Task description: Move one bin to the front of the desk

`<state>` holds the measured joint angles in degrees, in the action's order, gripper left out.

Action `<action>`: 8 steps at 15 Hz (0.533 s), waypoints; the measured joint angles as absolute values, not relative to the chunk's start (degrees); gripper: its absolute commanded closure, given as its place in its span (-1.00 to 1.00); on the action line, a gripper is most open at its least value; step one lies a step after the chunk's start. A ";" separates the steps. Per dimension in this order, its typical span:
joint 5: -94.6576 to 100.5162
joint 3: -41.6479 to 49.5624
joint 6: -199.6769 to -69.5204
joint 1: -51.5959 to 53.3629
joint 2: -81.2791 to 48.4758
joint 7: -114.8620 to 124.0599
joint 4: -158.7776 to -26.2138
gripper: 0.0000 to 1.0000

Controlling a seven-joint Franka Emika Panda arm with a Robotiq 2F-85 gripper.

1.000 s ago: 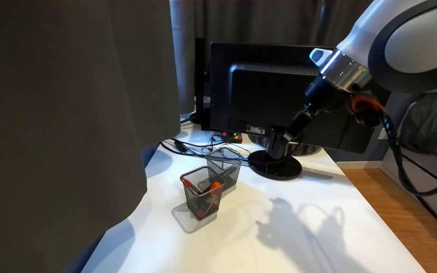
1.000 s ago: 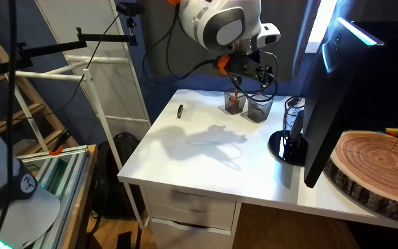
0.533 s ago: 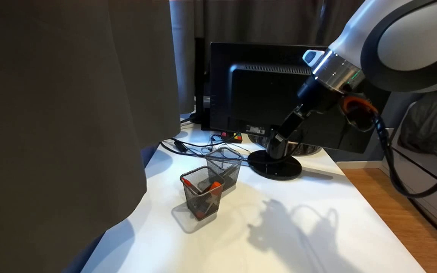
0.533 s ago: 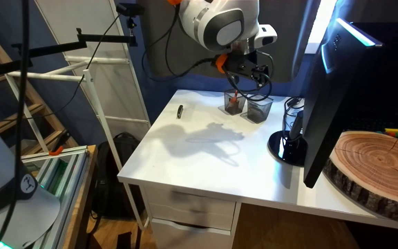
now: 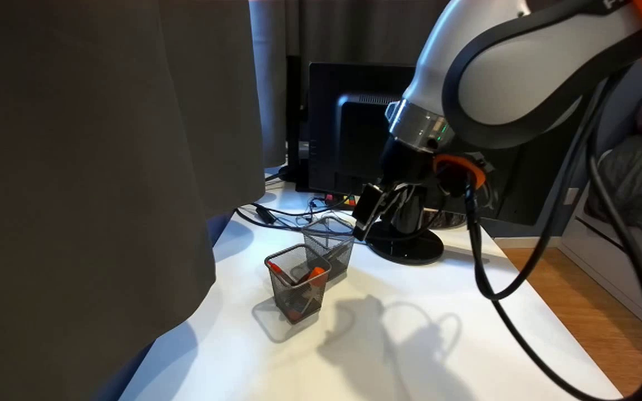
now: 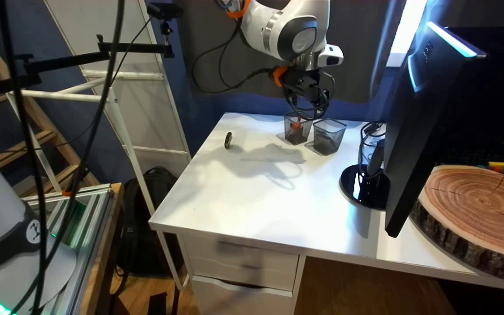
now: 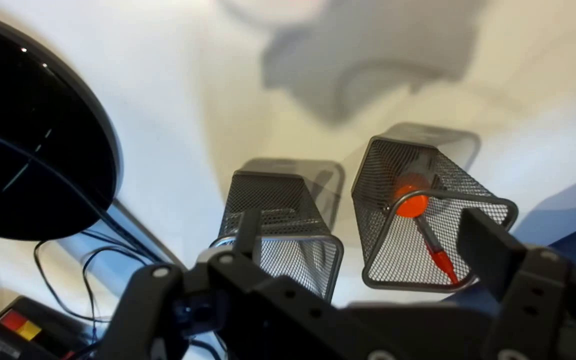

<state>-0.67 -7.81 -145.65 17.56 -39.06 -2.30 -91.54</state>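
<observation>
Standing upright on the white desk, the dark mesh bin is seen at six o'clock from the middle of an exterior view. In an exterior view its rim is crossed by a black cable loop, and in the wrist view a bit of the rim, at four o'clock, is covered by the claw. A round orange thing and a thin grey and red stick are held in the bin; what lies lower is blurred by the mesh.

Just beside it, at nine o'clock in the wrist view, a second dark mesh bin is set. Its rim is covered by the claw at seven o'clock, and a dark shape in it cannot be made out.

The claw is held in the air, with its two fingers spread wide and nothing gripped.

A small dark thing, at nine o'clock from the bin in an exterior view, is too small to be named. A black screen is partly hidden by the white arm, which is cut off at two o'clock in an exterior view. At nine o'clock there, part of the desk is hidden by a grey curtain.
</observation>
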 measured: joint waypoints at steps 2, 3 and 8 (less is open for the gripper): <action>0.33 -7.39 -142.06 19.61 -43.28 0.23 -85.89 -1.00; 0.33 -7.51 -140.50 20.45 -45.37 0.96 -83.10 -1.00; 0.33 -7.38 -135.88 23.39 -53.20 6.04 -71.29 -1.00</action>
